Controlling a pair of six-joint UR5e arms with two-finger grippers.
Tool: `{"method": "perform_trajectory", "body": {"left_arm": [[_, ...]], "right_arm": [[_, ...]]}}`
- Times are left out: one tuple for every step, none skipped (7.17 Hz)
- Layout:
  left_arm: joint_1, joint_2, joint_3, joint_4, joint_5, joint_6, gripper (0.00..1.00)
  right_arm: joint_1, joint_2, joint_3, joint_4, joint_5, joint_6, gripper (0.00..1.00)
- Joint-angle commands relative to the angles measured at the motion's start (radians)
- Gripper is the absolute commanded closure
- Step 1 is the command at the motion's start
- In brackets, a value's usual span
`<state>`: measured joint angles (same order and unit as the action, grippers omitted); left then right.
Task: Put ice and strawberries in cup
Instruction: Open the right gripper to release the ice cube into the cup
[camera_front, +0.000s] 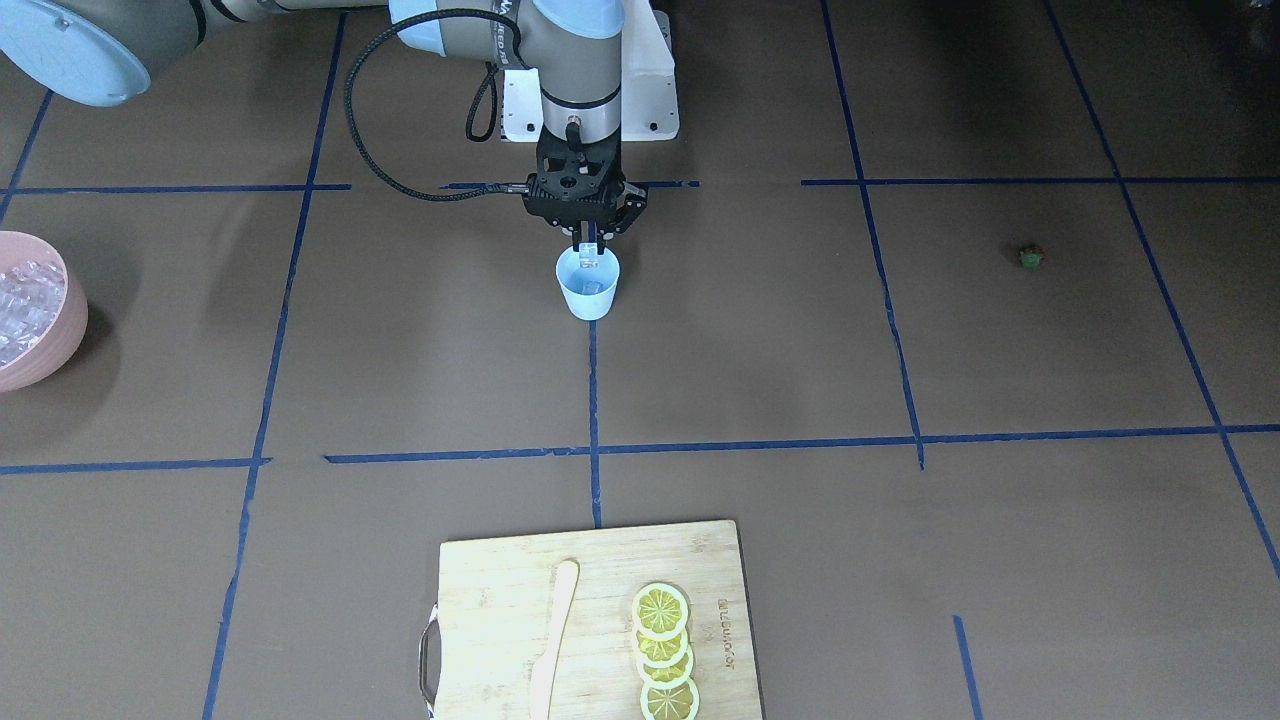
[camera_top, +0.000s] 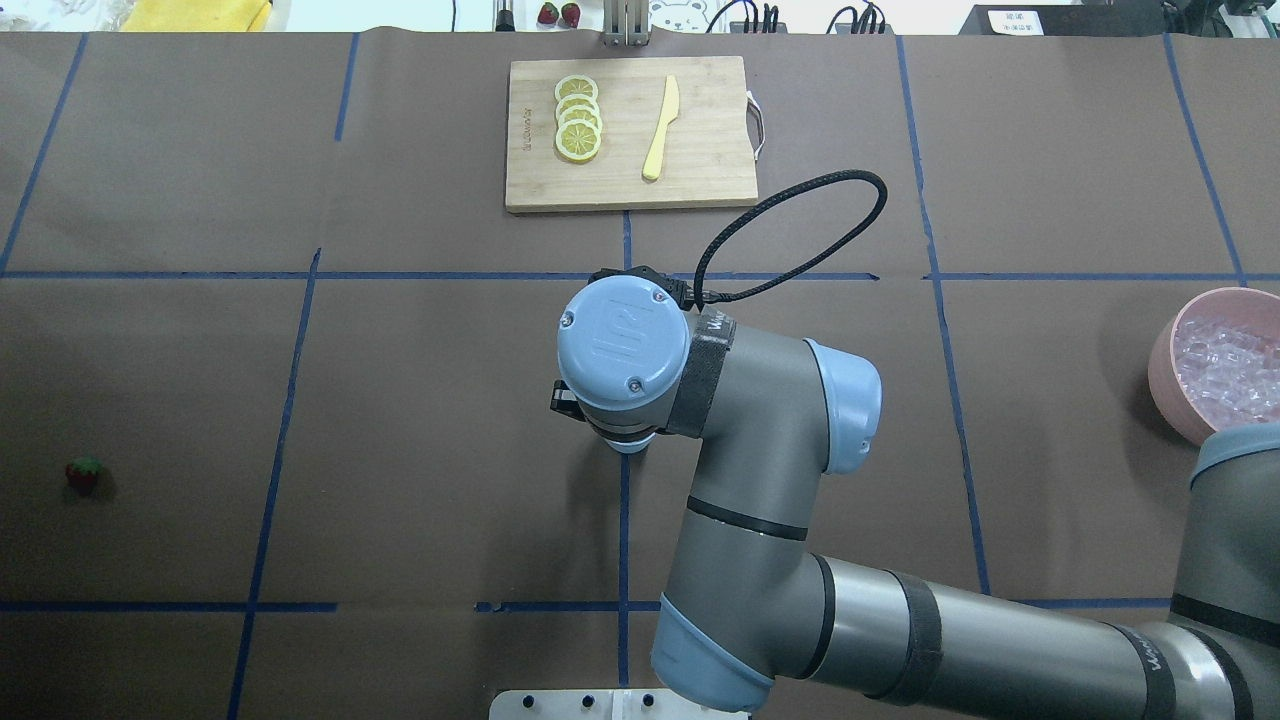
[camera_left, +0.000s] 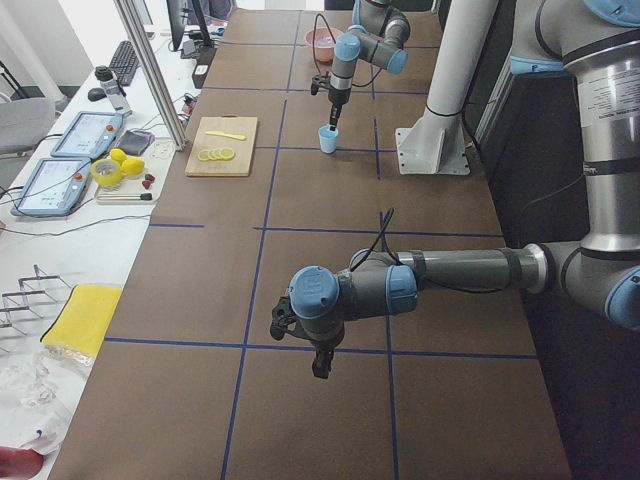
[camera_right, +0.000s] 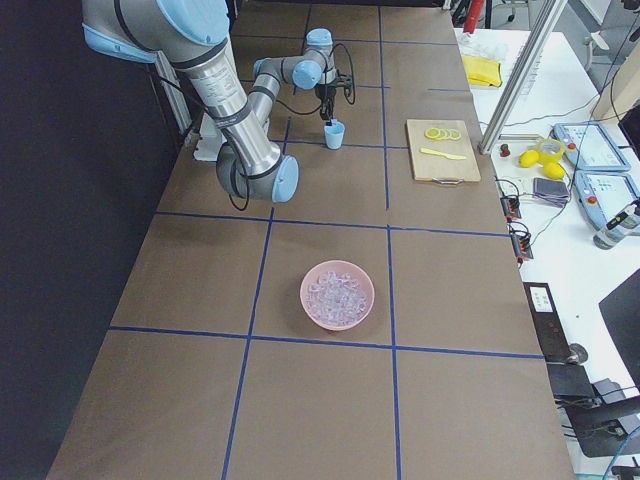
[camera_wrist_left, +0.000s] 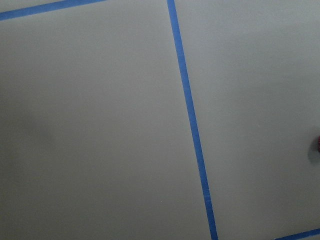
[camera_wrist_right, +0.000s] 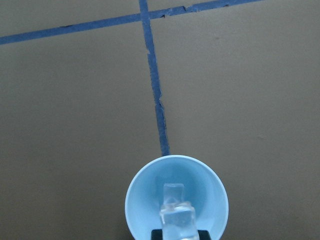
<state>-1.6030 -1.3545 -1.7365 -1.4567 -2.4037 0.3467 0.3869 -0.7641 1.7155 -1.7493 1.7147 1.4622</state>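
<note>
The light-blue cup (camera_front: 588, 292) stands on the brown table near the robot's base; it also shows in the right wrist view (camera_wrist_right: 145, 200). My right gripper (camera_front: 590, 246) hangs straight over its rim, shut on a clear ice cube (camera_wrist_right: 176, 219). Another ice cube (camera_wrist_right: 174, 192) lies inside the cup. More ice (camera_front: 22, 305) fills the pink bowl (camera_front: 72, 325). The tiny red strawberry (camera_front: 1031, 257) lies alone on the table, far from the cup. My left gripper (camera_left: 320, 366) hovers well above bare table; I cannot tell whether it is open. The strawberry just shows at the left wrist view's right edge (camera_wrist_left: 317, 143).
A wooden cutting board (camera_front: 500, 600) with several lemon slices (camera_front: 662, 650) and a pale knife (camera_front: 555, 640) lies at the table's far edge from the robot. Blue tape lines cross the table. The right arm's elbow and forearm hang over the table.
</note>
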Motion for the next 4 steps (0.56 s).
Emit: {"method": "perform_trajectory", "body": {"left_arm": [[0.000,0.000,0.002,-0.001,-0.002,0.000,0.00],[0.000,0.000,0.002,0.001,-0.002,0.000,0.00],[0.000,0.000,0.003,-0.001,-0.002,0.000,0.00],[0.000,0.000,0.003,0.001,-0.002,0.000,0.00]], "right_arm": [[-0.002,-0.003,0.007,0.001,0.003,-0.010,0.00],[-0.002,-0.003,0.012,0.001,0.003,-0.010,0.00],[0.003,-0.003,0.030,0.001,0.003,-0.014,0.00],[0.035,-0.003,0.059,-0.002,0.019,-0.048,0.00]]}}
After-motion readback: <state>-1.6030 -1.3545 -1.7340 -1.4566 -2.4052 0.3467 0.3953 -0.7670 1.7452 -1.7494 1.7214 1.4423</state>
